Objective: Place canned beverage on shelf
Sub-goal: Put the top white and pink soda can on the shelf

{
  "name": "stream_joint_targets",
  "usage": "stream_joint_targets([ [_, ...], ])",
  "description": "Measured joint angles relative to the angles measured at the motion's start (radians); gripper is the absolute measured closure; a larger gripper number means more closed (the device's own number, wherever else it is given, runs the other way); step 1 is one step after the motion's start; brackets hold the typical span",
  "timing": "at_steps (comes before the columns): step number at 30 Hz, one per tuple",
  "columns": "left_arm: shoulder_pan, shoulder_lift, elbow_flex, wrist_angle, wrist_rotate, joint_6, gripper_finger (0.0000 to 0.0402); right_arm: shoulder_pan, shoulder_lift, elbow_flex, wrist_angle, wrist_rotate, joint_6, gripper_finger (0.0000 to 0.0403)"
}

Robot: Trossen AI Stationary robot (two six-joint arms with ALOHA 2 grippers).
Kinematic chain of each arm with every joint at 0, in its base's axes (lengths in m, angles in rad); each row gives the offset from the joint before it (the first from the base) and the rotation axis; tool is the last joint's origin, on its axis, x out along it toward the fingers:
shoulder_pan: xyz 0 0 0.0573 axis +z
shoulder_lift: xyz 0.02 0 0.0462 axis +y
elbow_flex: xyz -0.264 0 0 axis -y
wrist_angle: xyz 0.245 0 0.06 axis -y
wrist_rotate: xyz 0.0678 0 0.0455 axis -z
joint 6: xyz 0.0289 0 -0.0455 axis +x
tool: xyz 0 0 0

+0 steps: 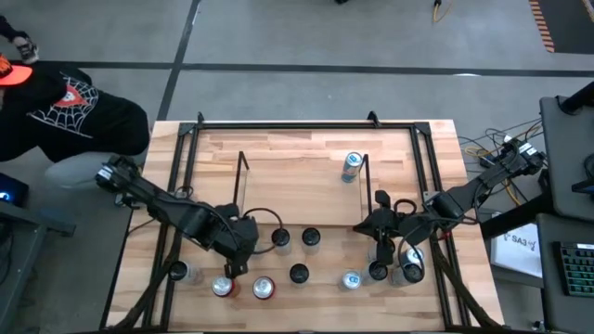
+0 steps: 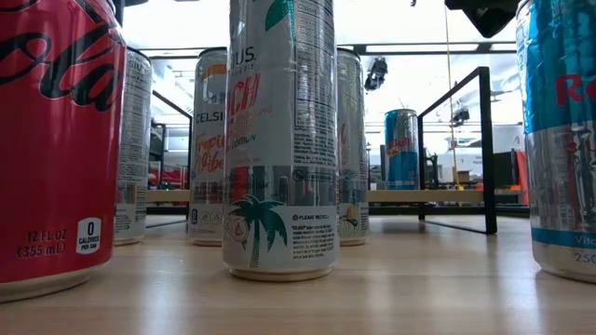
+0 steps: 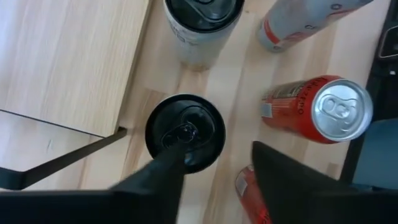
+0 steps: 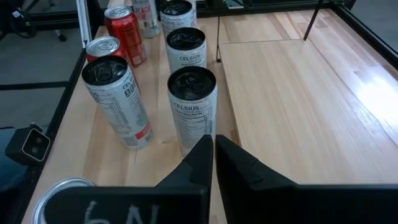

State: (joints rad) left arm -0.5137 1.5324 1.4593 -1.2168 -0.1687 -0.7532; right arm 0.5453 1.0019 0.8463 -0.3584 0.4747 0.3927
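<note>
The shelf [image 1: 302,176] has a light wood base and thin black wire end frames. One blue can [image 1: 351,167] stands upright on its right part, and the low view shows this blue can [image 2: 402,149] too. Several cans stand on the table in front of the shelf. My left gripper [image 1: 234,269] points down, open, above the near left cans. In its wrist view my left gripper [image 3: 214,168] has a red can [image 3: 247,186] below the gap, and one finger shows in front of a black-topped can [image 3: 185,127]. My right gripper [image 1: 367,225] hovers shut behind a Celsius can [image 4: 193,106].
Two black-topped cans [image 1: 280,238] [image 1: 311,237] stand by the shelf's front edge. Two red cans [image 1: 264,289] [image 1: 223,286] and more cans [image 1: 352,279] [image 1: 408,264] line the near edge. A black tubular frame [image 1: 278,125] surrounds the table. A person [image 1: 56,111] crouches at the far left.
</note>
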Motion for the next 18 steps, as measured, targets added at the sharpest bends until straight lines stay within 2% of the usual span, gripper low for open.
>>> stream_joint_targets([
  [5,0.0,0.032,-0.002,-0.005,0.0,0.034,0.0107,0.0,0.0,0.0,0.005,0.0,0.0,0.0394],
  [8,0.0,0.043,-0.002,-0.006,0.003,0.055,0.0066,0.0,0.0,0.0,0.005,0.0,0.0,0.0394],
  [12,0.0,0.056,-0.002,-0.022,-0.003,0.063,0.0041,0.0,0.0,0.0,0.005,0.0,0.0,0.0394],
  [18,0.002,0.064,-0.002,-0.04,-0.057,0.074,0.0039,0.0,0.0,0.0,0.005,0.0,-0.001,0.0394],
])
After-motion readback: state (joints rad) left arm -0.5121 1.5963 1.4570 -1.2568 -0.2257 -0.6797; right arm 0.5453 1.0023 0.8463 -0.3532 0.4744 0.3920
